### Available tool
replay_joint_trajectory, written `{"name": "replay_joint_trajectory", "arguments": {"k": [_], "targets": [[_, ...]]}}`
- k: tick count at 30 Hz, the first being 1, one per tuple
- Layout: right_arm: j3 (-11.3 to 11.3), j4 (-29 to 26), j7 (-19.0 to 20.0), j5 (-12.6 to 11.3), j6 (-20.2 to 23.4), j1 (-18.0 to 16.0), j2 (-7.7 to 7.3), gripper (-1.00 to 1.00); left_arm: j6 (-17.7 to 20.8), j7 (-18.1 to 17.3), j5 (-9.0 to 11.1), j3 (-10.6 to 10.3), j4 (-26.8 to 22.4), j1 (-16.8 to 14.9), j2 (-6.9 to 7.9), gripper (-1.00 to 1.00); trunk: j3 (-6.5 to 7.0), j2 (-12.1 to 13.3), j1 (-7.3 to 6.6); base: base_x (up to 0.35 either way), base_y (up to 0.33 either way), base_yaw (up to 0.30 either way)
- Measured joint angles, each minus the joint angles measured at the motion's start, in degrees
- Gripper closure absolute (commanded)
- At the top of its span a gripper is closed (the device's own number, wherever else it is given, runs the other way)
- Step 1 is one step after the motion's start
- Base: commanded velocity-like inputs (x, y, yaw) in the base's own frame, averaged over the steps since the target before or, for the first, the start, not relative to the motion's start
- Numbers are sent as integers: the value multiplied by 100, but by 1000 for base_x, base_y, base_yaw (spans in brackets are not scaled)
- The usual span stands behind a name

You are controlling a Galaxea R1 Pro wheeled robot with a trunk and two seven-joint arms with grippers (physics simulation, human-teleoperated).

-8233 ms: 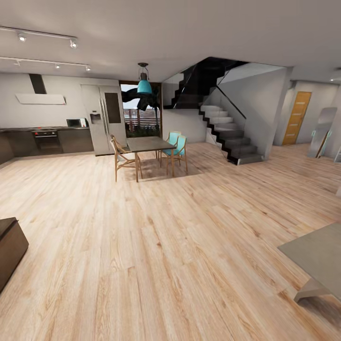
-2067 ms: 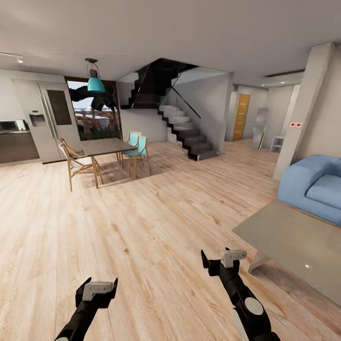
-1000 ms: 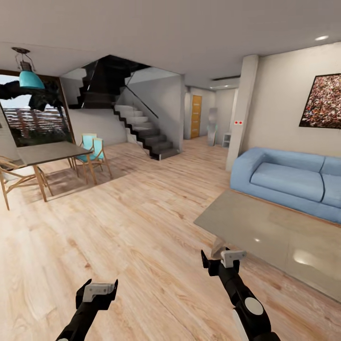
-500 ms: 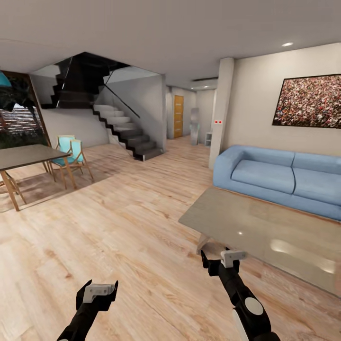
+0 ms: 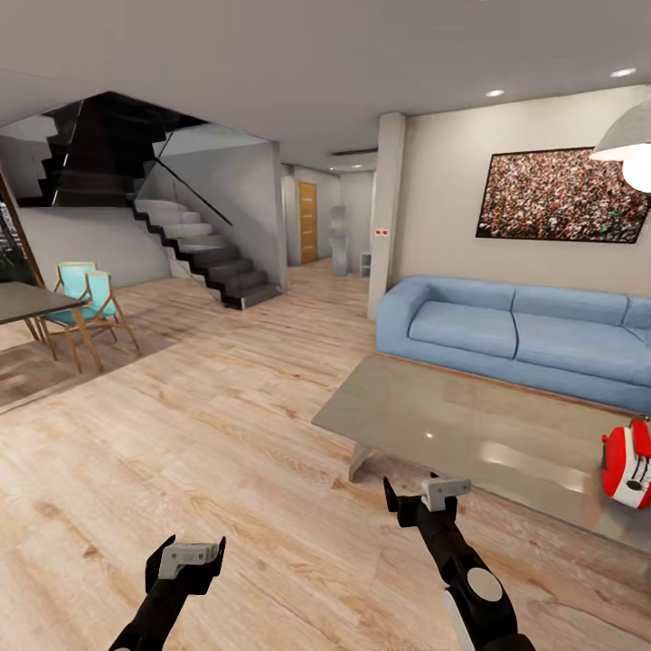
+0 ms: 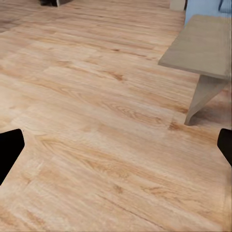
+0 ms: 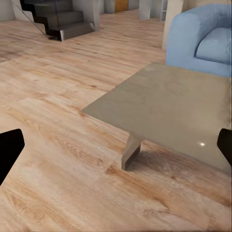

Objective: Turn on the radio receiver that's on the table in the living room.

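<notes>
Both end effectors spread wide open and empty, red radio spotted at the far right end of the bench

The left end effector and right end effector are held low out front over the light wood plank floor, arms stretched forward, jaws wide apart, nothing gripped or touched. In the head view the small red-fronted radio receiver with white sides is seen standing on the big low glossy grey bench, right at the picture's right edge, well apart from both end effectors. The blue sofa sits behind the bench, a framed crowd picture above it. In the right wrist view the bench corner and sofa arm are caught; the radio isn't made out there. In the left wrist view mostly floor is shown, plus a bench corner and leg.
</notes>
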Motion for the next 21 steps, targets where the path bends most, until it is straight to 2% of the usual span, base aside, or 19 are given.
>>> {"name": "replay_joint_trajectory", "arguments": {"k": [21], "targets": [[2,0,-4,0,0,0,0,-100,0,0,0,-52,5,0,0,-100,0,0,0,0,0,-220]]}}
